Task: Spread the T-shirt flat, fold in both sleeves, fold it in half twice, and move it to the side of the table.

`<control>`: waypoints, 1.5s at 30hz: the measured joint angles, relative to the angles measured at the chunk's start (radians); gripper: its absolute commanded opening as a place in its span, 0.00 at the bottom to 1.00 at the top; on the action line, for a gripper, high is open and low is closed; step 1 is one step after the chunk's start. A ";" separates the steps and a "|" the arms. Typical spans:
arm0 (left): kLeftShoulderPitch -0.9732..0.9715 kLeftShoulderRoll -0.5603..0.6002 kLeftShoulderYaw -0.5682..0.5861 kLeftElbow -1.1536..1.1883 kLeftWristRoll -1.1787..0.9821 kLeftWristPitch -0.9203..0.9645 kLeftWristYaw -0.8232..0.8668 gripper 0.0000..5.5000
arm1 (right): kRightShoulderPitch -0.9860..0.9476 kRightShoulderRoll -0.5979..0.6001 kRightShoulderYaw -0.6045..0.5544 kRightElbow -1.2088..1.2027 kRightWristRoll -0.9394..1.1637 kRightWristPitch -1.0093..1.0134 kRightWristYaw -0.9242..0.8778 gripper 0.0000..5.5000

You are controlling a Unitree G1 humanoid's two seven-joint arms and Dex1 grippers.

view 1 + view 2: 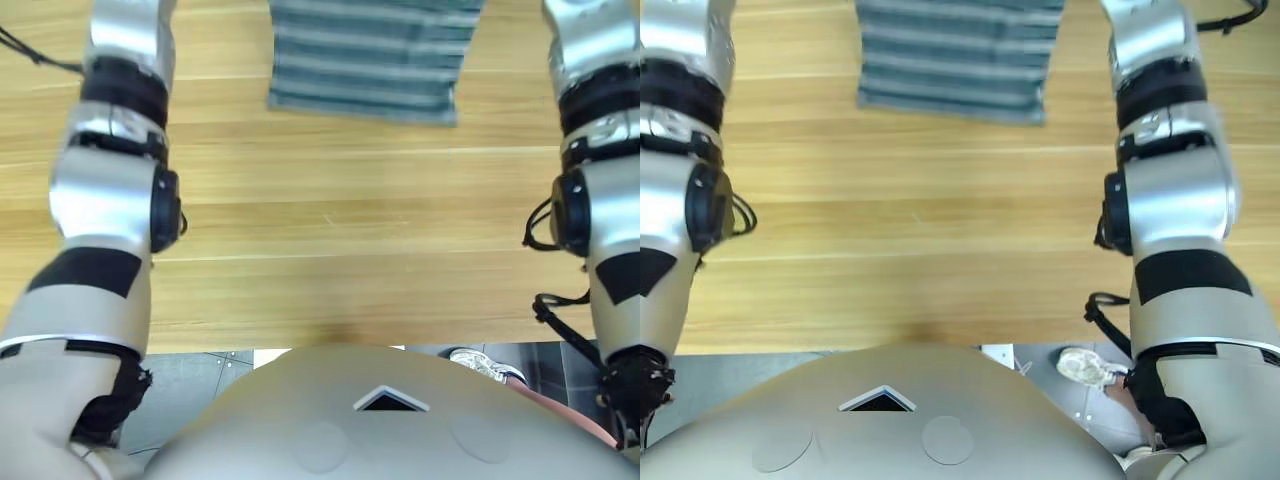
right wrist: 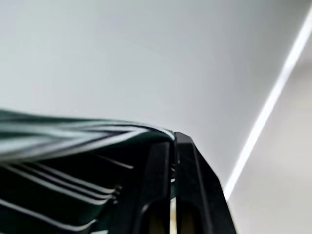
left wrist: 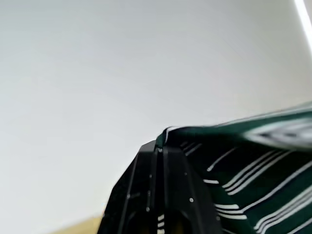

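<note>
Fabric of the green, white-striped T-shirt is pinched at its edge in both of your grippers: the left gripper and the right gripper each have their black fingers closed tight on the soft cloth. The shirt's straight hem shows over the far part of the pale, fine-grained wooden table. Overhead is a plain white ceiling with a thin light strip.
</note>
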 measured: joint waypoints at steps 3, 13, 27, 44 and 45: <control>0.004 0.057 0.040 -0.032 0.044 -0.169 -0.014 0.00 | 0.017 -0.061 -0.022 -0.038 -0.114 -0.186 -0.124 0.00; 0.869 0.114 -0.164 -0.102 0.132 -0.407 -0.450 0.00 | 0.829 -0.163 0.175 -0.159 -0.098 -0.449 0.581 0.00; 1.197 0.294 -0.140 -0.434 0.013 -0.422 -0.615 0.13 | 1.163 -0.373 0.053 -0.400 0.064 -0.407 0.944 0.00; 1.582 0.301 -0.099 -0.844 -0.046 -0.254 -0.606 0.63 | 1.432 -0.396 -0.079 -0.739 0.072 -0.315 1.022 0.42; 1.581 0.295 -0.087 -0.849 -0.045 -0.247 -0.596 0.63 | 1.433 -0.398 -0.090 -0.739 0.068 -0.309 1.020 0.42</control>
